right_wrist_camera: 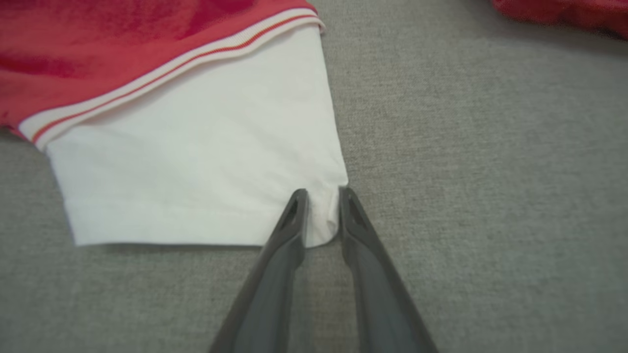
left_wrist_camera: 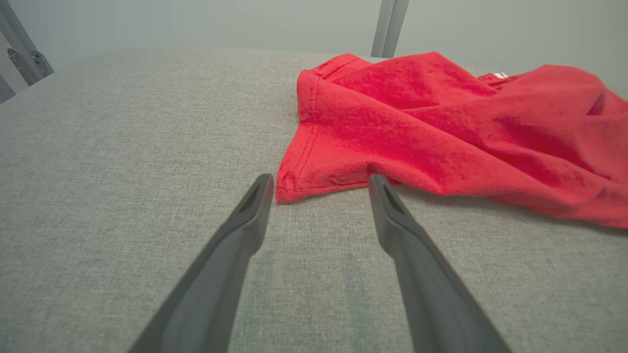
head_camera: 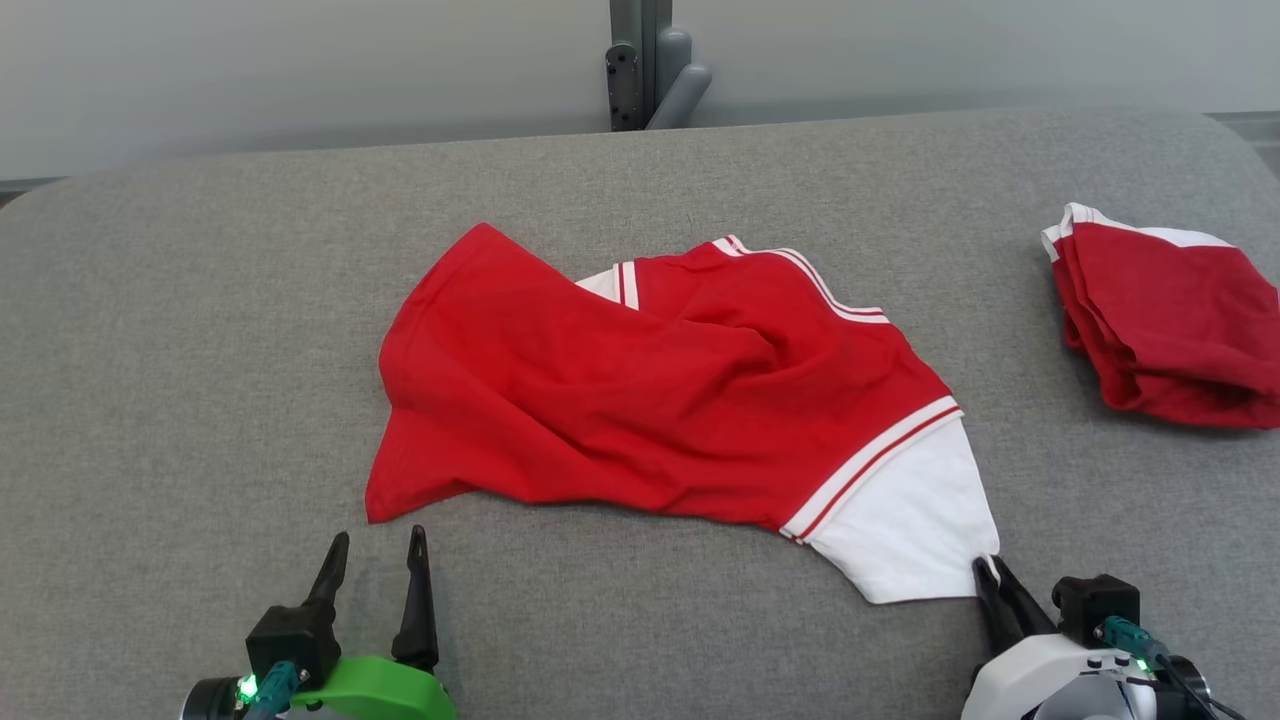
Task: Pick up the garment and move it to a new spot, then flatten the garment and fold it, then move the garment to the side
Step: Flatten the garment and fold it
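A crumpled red garment (head_camera: 660,400) with white sleeves and striped trim lies in the middle of the grey padded table (head_camera: 200,350). My right gripper (head_camera: 988,565) is at its near right, and its two fingers are closing on the bottom corner of the white sleeve (right_wrist_camera: 196,162), with cloth between the tips of the gripper (right_wrist_camera: 321,193). My left gripper (head_camera: 378,537) stands open just short of the garment's near left red corner (left_wrist_camera: 304,181), which lies between and just beyond its fingertips (left_wrist_camera: 265,181), not touching them.
A second red and white garment (head_camera: 1160,320), folded, lies at the table's right edge and shows at the top right of the right wrist view (right_wrist_camera: 564,12). A grey post (head_camera: 645,65) rises behind the table's far edge.
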Controlling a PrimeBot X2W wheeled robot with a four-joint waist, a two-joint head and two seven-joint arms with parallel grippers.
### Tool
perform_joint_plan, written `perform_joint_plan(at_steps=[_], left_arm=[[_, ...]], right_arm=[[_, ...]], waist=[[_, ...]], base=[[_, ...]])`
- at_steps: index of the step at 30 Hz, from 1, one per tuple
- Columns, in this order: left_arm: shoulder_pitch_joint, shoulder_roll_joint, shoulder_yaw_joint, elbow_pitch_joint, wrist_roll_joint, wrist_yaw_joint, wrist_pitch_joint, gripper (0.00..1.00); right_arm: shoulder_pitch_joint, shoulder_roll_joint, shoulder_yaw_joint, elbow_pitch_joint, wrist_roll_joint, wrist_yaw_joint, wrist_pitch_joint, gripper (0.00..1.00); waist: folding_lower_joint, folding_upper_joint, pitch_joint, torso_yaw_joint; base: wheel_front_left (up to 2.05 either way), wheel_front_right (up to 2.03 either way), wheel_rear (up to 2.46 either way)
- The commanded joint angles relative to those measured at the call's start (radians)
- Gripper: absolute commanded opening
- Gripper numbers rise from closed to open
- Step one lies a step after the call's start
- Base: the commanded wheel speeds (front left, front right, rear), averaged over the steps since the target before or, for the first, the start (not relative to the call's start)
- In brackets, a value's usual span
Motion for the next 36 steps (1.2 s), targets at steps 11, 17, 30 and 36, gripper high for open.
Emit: perform_joint_plan(at_steps=[11, 17, 30, 36], left_arm=[[-0.061, 0.004, 0.043, 0.035, -0.051, -0.016, 0.001, 1.0], [-0.089, 0.004, 0.048, 0.098, -0.07, -0.04, 0.001, 1.0], [-0.121, 0.004, 0.025, 0.181, -0.091, -0.059, 0.001, 0.48], [-0.089, 0.005, 0.013, 0.164, -0.089, -0.07, 0.001, 0.0]], right_arm=[[0.027, -0.066, -0.034, -0.017, 0.018, -0.002, 0.011, 0.0], [0.023, -0.079, -0.037, -0.026, 0.02, -0.002, 0.011, 0.0], [-0.002, -0.076, -0.026, -0.058, 0.014, -0.002, 0.011, 0.0], [0.008, -0.072, -0.039, -0.092, 0.028, -0.001, 0.008, 0.0]], waist=[[0.0, 0.0086, 0.039, -0.039], [0.0, 0.0086, 0.064, -0.07], [0.0, 0.0086, 0.088, -0.114], [0.0, 0.0086, 0.054, -0.099]], base=[[0.0, 0.0, 0.0], [0.0, 0.0, 0.0], [0.0, 0.0, 0.0], [0.0, 0.0, 0.0]])
